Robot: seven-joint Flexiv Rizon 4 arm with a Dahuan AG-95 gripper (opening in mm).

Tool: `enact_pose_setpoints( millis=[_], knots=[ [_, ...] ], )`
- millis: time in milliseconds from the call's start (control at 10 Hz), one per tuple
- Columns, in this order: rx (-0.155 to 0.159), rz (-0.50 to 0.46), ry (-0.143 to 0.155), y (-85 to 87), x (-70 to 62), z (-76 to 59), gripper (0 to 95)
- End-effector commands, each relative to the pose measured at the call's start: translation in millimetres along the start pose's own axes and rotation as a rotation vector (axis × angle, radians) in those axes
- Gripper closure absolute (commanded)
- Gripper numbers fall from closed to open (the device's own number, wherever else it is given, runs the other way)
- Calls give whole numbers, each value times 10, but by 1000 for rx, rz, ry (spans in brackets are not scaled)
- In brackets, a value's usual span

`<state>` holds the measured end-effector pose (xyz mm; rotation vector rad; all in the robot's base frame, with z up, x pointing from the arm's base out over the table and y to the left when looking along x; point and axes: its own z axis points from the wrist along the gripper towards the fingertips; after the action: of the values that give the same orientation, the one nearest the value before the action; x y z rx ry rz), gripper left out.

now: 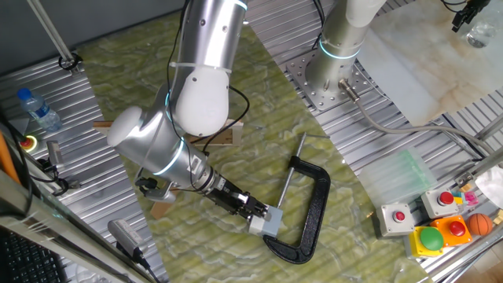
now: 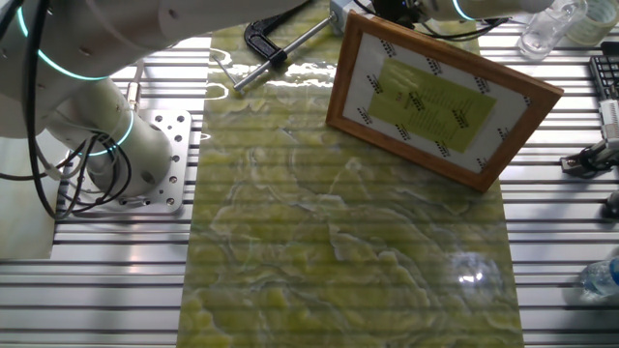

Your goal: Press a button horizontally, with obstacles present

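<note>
The button (image 1: 269, 222) is a small light-grey cube with a darker side face, lying on the yellow-green mat beside the open end of the black C-clamp (image 1: 310, 208). My gripper (image 1: 258, 212) reaches down and to the right, and its dark tip is against the cube's left side. No gap or contact between the fingers shows. The wooden obstacles are mostly hidden under my arm, with only brown ends showing (image 1: 228, 135). In the other fixed view a wood-framed board (image 2: 440, 97) stands tilted and the gripper shows above its top edge. The clamp (image 2: 263, 39) lies at the top.
Two grey boxes with red buttons (image 1: 398, 216), a yellow box with a green button (image 1: 431, 238) and an orange ball (image 1: 479, 224) sit at the right. A second arm's base (image 1: 338, 55) stands at the back. A water bottle (image 1: 38, 110) lies at the left.
</note>
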<state>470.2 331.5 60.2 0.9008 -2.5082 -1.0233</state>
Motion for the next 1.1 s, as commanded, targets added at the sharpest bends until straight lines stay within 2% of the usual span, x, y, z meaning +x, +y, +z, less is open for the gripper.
enact_pose_setpoints(
  millis=[100,600,1100],
  knots=[
    [-4,-1,-6,11,13,8,190],
    [-3,-8,-18,20,0,1,190],
    [1,-9,-23,53,-74,-22,190]
  ],
)
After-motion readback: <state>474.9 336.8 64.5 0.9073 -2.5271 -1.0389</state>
